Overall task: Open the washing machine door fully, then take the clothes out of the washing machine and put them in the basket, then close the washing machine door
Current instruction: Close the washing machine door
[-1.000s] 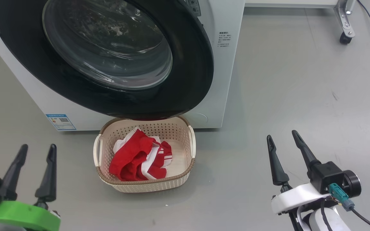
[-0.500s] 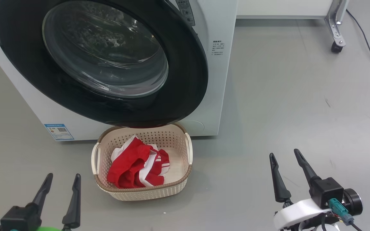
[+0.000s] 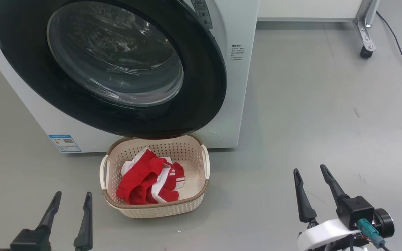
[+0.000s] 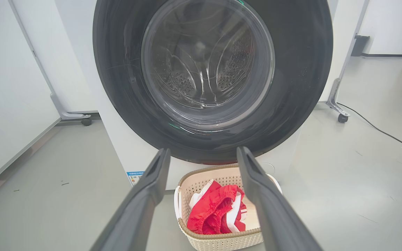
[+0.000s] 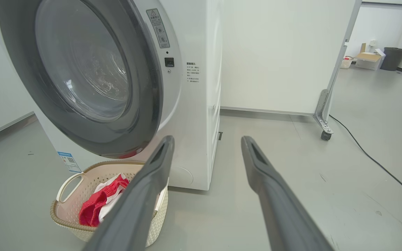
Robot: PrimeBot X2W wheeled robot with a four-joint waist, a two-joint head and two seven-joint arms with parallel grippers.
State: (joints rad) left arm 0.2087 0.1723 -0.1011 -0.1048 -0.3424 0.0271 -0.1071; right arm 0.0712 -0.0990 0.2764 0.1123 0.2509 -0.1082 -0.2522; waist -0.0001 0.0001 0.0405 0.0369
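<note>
The left gripper point(image 3: 73, 194) and right gripper point(image 3: 309, 169) spread their fingers wide and empty, and with the clothes point(image 3: 141, 178) in the basket point(image 3: 152, 208) ahead between them, only closing the washing machine door point(image 3: 206, 87) beyond seems left.

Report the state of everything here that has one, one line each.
washing machine door: open.
clothes: crumpled, lying inside the basket.
basket: upright, holding the clothes.
left gripper: open, empty.
right gripper: open, empty.
</note>
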